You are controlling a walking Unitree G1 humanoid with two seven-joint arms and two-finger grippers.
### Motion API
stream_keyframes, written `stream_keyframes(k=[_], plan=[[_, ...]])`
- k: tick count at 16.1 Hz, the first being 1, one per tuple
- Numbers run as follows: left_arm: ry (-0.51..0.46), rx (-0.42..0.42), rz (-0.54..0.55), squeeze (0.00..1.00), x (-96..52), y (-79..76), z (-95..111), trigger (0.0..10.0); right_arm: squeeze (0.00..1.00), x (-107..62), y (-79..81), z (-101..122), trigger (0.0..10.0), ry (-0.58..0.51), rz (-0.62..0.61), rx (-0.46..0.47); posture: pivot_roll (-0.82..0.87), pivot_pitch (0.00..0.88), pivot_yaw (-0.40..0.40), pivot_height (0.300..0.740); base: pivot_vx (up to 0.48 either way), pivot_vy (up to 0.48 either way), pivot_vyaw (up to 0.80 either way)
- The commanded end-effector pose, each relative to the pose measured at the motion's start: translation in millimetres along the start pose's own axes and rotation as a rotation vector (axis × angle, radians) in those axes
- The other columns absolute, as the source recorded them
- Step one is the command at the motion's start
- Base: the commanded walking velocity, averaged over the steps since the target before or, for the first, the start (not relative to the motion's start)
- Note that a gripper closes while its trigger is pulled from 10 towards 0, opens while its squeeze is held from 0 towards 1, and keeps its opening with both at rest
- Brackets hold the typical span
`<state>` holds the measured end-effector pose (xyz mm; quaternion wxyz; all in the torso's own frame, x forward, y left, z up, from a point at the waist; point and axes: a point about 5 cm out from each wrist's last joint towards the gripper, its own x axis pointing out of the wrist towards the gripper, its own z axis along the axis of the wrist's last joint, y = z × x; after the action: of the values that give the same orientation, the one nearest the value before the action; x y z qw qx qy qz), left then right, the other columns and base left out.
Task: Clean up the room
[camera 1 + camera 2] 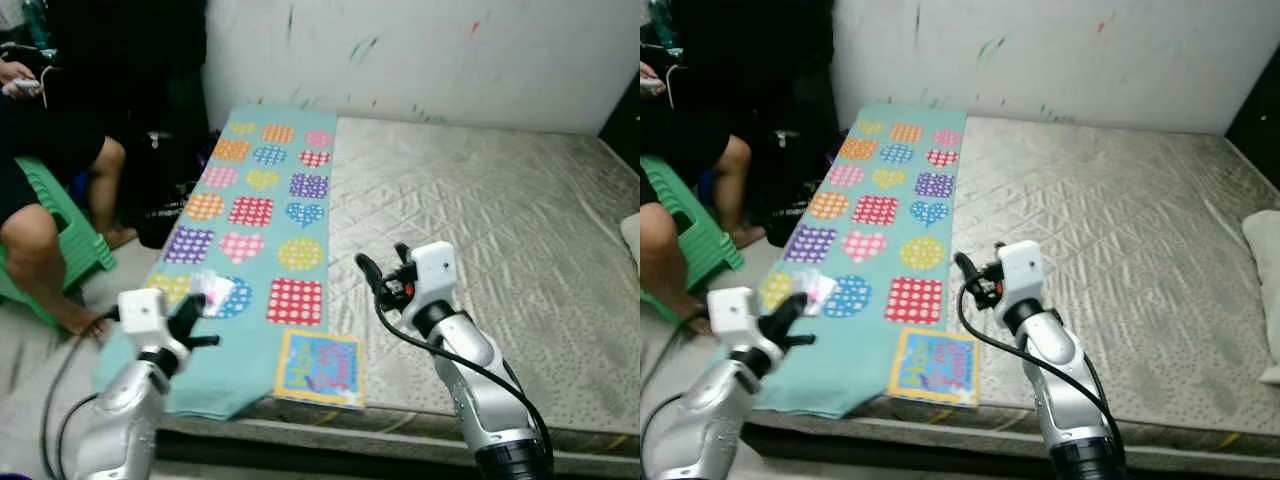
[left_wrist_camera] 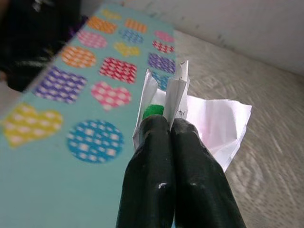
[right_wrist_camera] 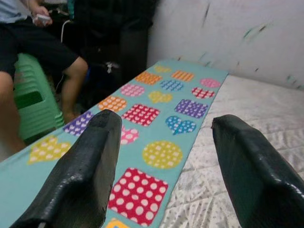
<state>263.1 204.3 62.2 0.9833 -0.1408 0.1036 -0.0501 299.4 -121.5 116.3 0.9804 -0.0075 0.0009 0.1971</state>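
My left gripper [image 1: 197,312] is shut on a crumpled white and pink paper wrapper [image 1: 212,292] with a bit of green in it. It holds the wrapper well above the near left corner of the teal patterned blanket [image 1: 262,205]. In the left wrist view the black fingers [image 2: 156,156] press together on the wrapper [image 2: 216,118]. My right gripper [image 1: 383,264] is open with nothing in it, raised over the mattress [image 1: 500,230] beside the blanket's right edge. The right wrist view shows its two fingers [image 3: 90,166] spread wide apart.
A colourful picture book [image 1: 320,366] lies at the bed's front edge. A person [image 1: 40,200] sits on a green stool [image 1: 70,235] to the left, with dark bags [image 1: 165,195] beside them. A pale pillow [image 1: 1265,290] lies at the far right. A white wall [image 1: 430,50] backs the bed.
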Motion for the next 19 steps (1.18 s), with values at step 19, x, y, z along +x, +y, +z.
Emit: stream_keyframes(k=[19], plan=[[0.005, 0.008, -0.026, 0.0, 3.6, -11.3, 0.4, 10.0, 0.0, -8.8, -0.7, 0.6, 10.0, 0.028, 0.004, -0.027, -0.19, 0.0, -0.013, 0.74, 0.0, 0.253, 0.17]])
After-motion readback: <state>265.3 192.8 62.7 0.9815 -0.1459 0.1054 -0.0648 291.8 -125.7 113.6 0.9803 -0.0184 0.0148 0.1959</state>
